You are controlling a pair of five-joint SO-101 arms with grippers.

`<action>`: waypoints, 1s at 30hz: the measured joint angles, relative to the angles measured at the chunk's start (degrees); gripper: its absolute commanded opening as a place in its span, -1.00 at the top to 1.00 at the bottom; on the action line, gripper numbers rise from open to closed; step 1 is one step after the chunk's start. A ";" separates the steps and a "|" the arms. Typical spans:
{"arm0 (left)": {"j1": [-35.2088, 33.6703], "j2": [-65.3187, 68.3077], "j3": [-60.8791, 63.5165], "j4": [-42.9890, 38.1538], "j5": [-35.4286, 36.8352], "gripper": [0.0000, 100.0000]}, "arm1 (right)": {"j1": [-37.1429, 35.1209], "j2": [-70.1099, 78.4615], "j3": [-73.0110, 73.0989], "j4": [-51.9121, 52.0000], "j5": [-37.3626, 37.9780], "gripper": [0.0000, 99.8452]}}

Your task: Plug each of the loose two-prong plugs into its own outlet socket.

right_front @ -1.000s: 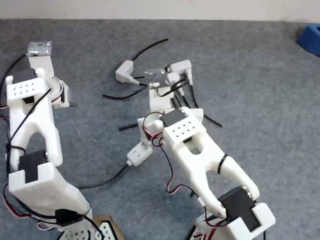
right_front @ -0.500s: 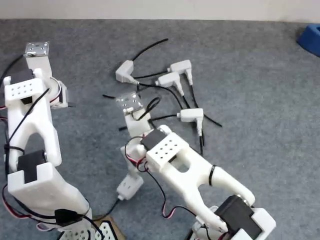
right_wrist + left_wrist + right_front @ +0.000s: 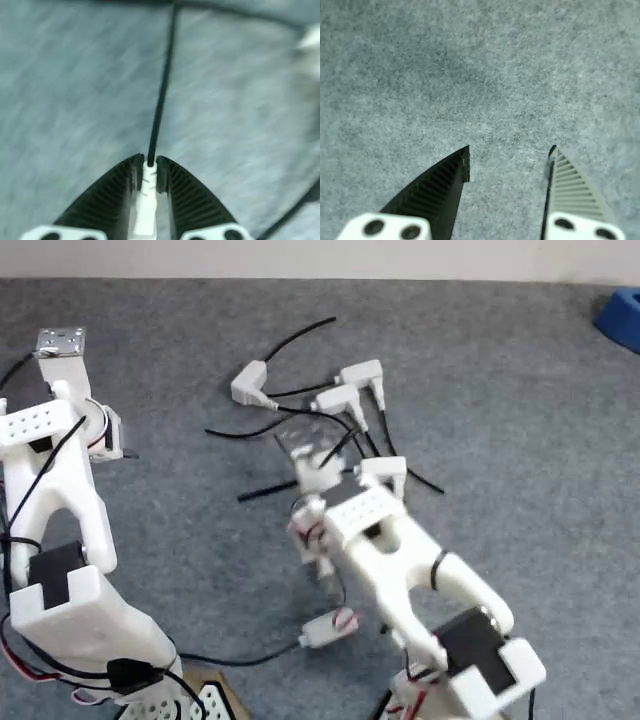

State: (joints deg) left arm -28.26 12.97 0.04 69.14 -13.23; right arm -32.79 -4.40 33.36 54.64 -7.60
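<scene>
Right gripper (image 3: 147, 161) is clamped tight on a white plug (image 3: 144, 210), black cord (image 3: 162, 90) running out ahead over the carpet (image 3: 520, 420); left gripper (image 3: 507, 156) hangs wide open over carpet, well off to the side; four loose plugs (image 3: 250, 380) lie near the right gripper; a socket (image 3: 325, 628) lies beside the right arm, well behind its gripper.

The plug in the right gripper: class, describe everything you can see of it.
The plug is a slim white plastic piece, clamped between the black ribbed fingers of the right gripper. A thin black cord leaves its end at the fingertips and runs straight away over the grey carpet. Its prongs are hidden.
</scene>
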 measured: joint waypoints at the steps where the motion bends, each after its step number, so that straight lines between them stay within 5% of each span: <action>1: 0.62 0.00 0.00 1.14 -1.67 0.50 | 2.20 -0.62 -1.67 0.00 0.26 0.99; 9: 8.88 0.00 0.26 8.18 -11.96 0.50 | 11.08 -15.47 -7.03 0.00 1.67 0.99; 21: 28.75 -9.93 0.44 27.25 -18.29 0.50 | 15.91 -49.85 19.78 -5.36 -1.05 0.99; 25: 36.57 -22.07 8.70 27.08 -17.58 0.49 | 18.37 -53.45 24.35 -4.22 0.62 0.99; 30: 46.07 -32.44 26.37 17.32 -17.93 0.30 | 19.78 -54.07 25.14 0.79 2.55 0.99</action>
State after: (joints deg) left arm 17.80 -19.47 26.42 86.46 -31.16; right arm -13.01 -58.46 58.51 55.43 -5.05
